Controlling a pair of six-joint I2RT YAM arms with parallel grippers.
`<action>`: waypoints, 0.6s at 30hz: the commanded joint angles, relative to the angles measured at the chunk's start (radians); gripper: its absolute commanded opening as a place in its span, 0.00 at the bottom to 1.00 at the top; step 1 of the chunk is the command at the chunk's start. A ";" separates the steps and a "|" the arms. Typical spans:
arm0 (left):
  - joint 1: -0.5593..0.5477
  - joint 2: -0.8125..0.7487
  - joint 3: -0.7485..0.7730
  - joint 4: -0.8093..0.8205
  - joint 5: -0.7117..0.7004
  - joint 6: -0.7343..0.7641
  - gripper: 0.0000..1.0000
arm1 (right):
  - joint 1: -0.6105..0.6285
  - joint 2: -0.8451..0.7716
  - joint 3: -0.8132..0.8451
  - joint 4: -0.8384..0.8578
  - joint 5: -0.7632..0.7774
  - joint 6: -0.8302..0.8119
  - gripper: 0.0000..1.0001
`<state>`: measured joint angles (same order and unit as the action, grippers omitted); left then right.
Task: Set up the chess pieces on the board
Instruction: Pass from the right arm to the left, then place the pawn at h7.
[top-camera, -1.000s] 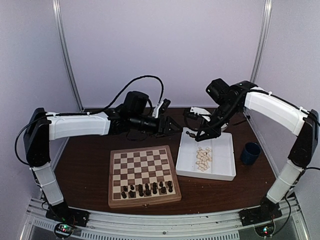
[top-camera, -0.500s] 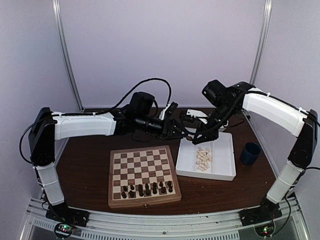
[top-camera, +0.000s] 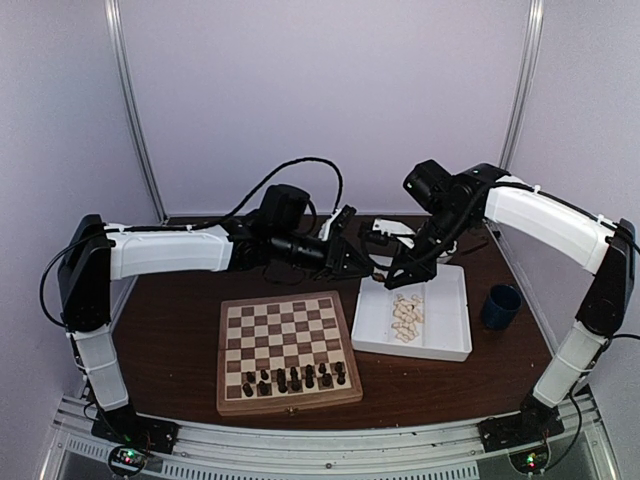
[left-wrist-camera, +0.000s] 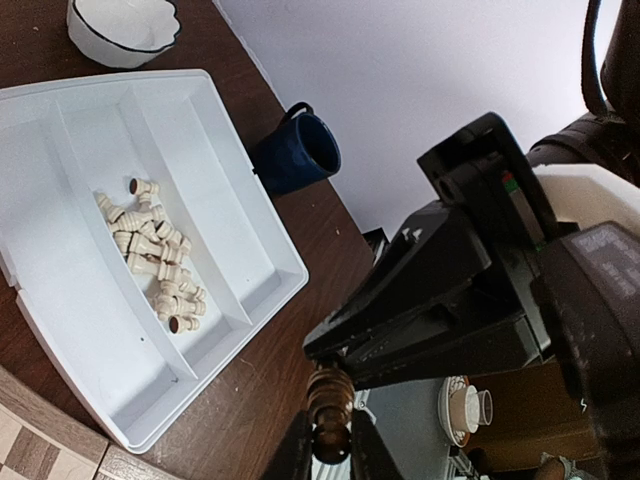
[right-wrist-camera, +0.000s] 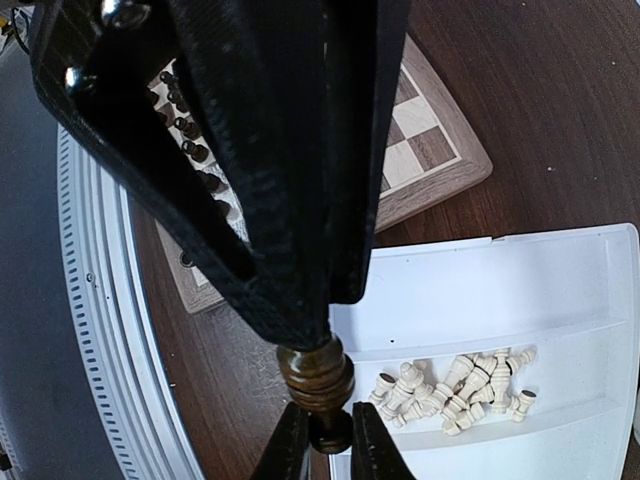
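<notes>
- The white tray (top-camera: 445, 322) lies on the dark surface (top-camera: 170, 330), and the two arms meet in the air above its far left corner.
- A dark brown piece (left-wrist-camera: 328, 395) hangs there between the two arms, well above the tray, not on the board.
- The left fingers (left-wrist-camera: 360, 455) are clenched on one end of this piece; the piece sits tight between the two tips.
- The right fingers (right-wrist-camera: 368, 450) are clenched on its other end, so both arms grasp the same piece (right-wrist-camera: 315, 375) at once.
- The cream pieces (top-camera: 406, 317) lie in a loose heap in the middle compartment of the tray.
- The board (top-camera: 285, 330) lies flat just left of the tray, near it but not touching.
- Two rows of dark pieces (top-camera: 295, 380), one not full, stand along the board edge nearest to the arm bases; the other squares are bare.
- A blue cup (top-camera: 500, 306) stands just right of the tray.
- A white bowl (left-wrist-camera: 120, 30) stands near one corner of the tray.
</notes>
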<state>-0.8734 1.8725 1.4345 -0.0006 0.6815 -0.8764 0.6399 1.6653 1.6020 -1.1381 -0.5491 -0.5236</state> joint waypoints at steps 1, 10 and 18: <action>-0.001 -0.042 0.010 0.011 -0.014 0.039 0.12 | 0.007 -0.027 -0.008 0.001 0.018 0.001 0.15; 0.015 -0.275 -0.090 -0.450 -0.238 0.307 0.11 | 0.004 -0.082 -0.137 0.050 0.059 -0.004 0.14; -0.039 -0.445 -0.217 -0.824 -0.564 0.456 0.10 | 0.002 -0.114 -0.188 0.066 0.094 -0.002 0.14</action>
<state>-0.8780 1.4784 1.2724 -0.5720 0.3405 -0.5358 0.6399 1.5902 1.4284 -1.0981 -0.4927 -0.5243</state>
